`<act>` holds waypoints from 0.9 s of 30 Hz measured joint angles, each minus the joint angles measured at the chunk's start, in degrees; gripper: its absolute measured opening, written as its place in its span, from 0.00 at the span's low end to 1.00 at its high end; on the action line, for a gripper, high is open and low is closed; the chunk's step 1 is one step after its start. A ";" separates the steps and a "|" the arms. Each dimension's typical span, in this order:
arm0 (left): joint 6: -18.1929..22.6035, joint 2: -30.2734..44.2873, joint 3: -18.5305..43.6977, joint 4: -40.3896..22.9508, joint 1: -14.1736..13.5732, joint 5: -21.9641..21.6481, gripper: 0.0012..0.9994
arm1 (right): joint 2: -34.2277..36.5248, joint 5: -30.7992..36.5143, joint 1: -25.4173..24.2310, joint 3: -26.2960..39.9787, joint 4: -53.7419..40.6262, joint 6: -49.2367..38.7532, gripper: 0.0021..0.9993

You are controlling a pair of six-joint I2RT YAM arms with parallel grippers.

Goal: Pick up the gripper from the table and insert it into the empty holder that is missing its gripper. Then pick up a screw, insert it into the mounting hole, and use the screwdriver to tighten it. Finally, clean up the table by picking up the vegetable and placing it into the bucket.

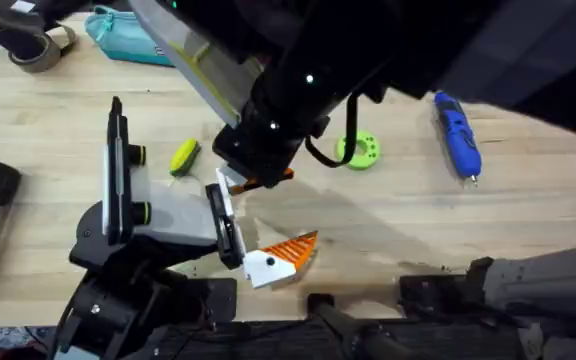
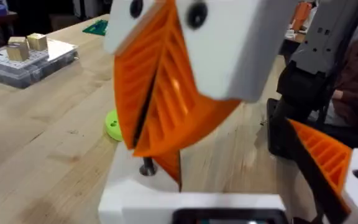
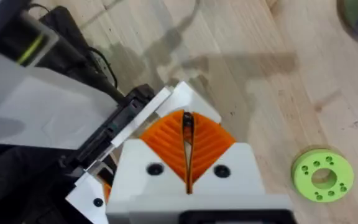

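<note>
The right gripper [image 3: 187,124] is clenched, its orange pads closed on a screw at their tips, with a gap between them. It hangs just over the open end of the holder [image 1: 173,212]. The orange finger [image 1: 290,250] is mounted on the left arm's gripper at that same end. Its white base seems to touch the holder's black plate, and its long axis points away rightward. The right arm is nearer.
</note>
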 joint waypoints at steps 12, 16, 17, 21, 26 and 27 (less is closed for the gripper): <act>0.00 0.00 0.00 0.00 0.00 0.00 0.99 | 0.00 0.00 0.00 -1.10 0.69 0.02 0.01; 0.00 0.00 0.00 0.00 0.00 0.00 0.99 | 0.00 0.00 0.00 -1.10 0.69 0.02 0.01; 0.00 0.00 0.00 0.00 0.00 0.00 0.99 | 0.00 0.00 0.00 -1.10 0.69 0.02 0.01; 0.00 0.00 0.00 0.00 0.00 0.00 0.99 | 0.00 0.00 0.00 -1.10 0.69 0.02 0.01; 0.00 0.00 0.00 0.00 0.00 0.00 0.99 | 0.00 -0.08 0.00 -1.68 1.01 0.02 0.01; 0.00 0.00 0.00 0.00 0.00 0.00 0.99 | 0.00 -0.09 0.00 -1.91 1.00 0.02 0.01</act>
